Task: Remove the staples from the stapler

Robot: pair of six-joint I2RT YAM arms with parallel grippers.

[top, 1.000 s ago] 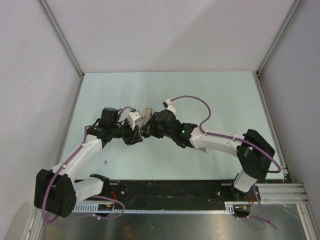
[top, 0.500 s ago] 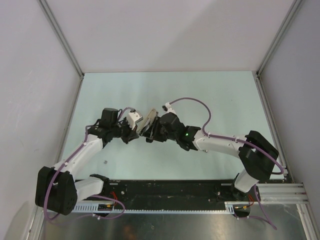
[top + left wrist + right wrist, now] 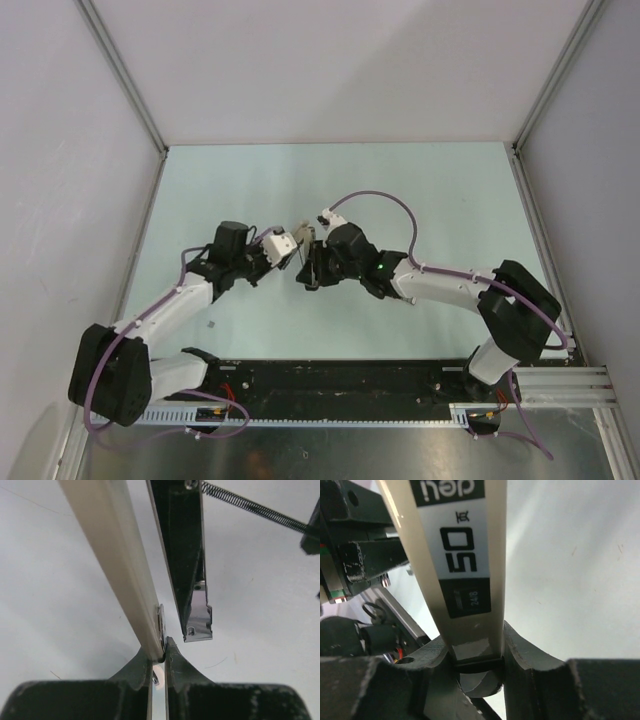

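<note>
The stapler [image 3: 303, 240] hangs above the table between both grippers, swung open. In the left wrist view its beige cover [image 3: 120, 555] runs up to the left. Its black magazine [image 3: 185, 555], with a chrome tip and a stretched spring [image 3: 250, 507], stands apart to the right. My left gripper [image 3: 160, 655] is shut on the very end of the cover. My right gripper [image 3: 476, 657] is shut across the beige body [image 3: 465, 555], just below its "50" label. In the top view the left gripper [image 3: 294, 248] and right gripper [image 3: 312, 268] sit close together. The staples are hidden.
A tiny grey speck [image 3: 212, 324] lies on the pale green table [image 3: 450, 200] near the left arm's base. Grey walls enclose the table on three sides. A black rail [image 3: 340, 385] carrying the arm bases runs along the near edge.
My left gripper has closed on the end of the stapler's cover. Both grippers and the stapler have shifted slightly.
</note>
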